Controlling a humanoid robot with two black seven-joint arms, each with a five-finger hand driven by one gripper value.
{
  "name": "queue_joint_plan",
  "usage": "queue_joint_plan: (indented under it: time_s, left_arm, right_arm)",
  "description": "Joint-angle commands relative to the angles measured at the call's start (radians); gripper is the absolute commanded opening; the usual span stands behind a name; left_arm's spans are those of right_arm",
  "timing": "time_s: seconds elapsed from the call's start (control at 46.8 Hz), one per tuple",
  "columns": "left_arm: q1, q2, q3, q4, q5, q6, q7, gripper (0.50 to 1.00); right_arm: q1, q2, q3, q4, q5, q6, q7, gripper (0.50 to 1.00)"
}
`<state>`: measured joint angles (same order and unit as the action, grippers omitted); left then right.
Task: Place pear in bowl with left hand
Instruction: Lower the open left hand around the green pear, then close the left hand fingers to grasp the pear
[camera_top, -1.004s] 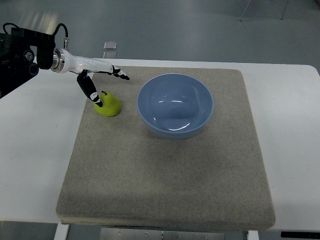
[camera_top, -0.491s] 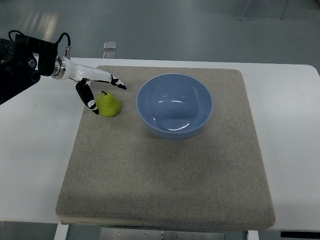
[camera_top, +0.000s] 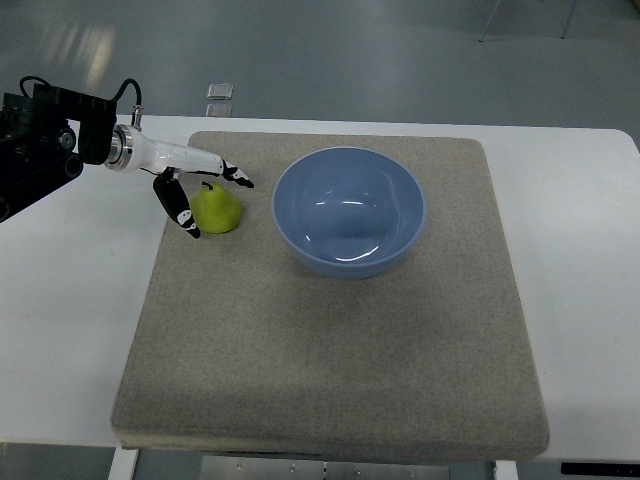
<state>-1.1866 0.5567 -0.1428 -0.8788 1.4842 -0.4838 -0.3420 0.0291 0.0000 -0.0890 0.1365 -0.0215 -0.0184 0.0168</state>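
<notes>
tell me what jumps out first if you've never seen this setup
A big blue bowl sits empty near the middle back of a grey mat on a white table. Just left of it lies a green pear, with the left hand reaching in from the left edge, its fingers spread around the pear but not closed on it.

there are no words, numbers or signs to read here, not on anything on the table and not on the floor.
</notes>
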Motion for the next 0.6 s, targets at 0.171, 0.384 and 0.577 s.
queue_joint_plan:
  time_s: [0.171,0.384,0.577]
  left_arm:
    - [0.004,-0.024,0.000,0.009,0.002,0.014,0.000,0.816]
    - [0.004,-0.024,0.003,0.011,0.008,0.024,0.000,0.696]
    - [0.002,-0.024,0.002,0.018,0.008,0.024,0.000,0.500]
  right_arm:
    - [0.000,0.000,0.000,0.000,0.000,0.000,0.000,0.924]
    - [0.000,0.000,0.000,0.000,0.000,0.000,0.000,0.926]
    - [0.000,0.000,0.000,0.000,0.000,0.000,0.000,0.924]
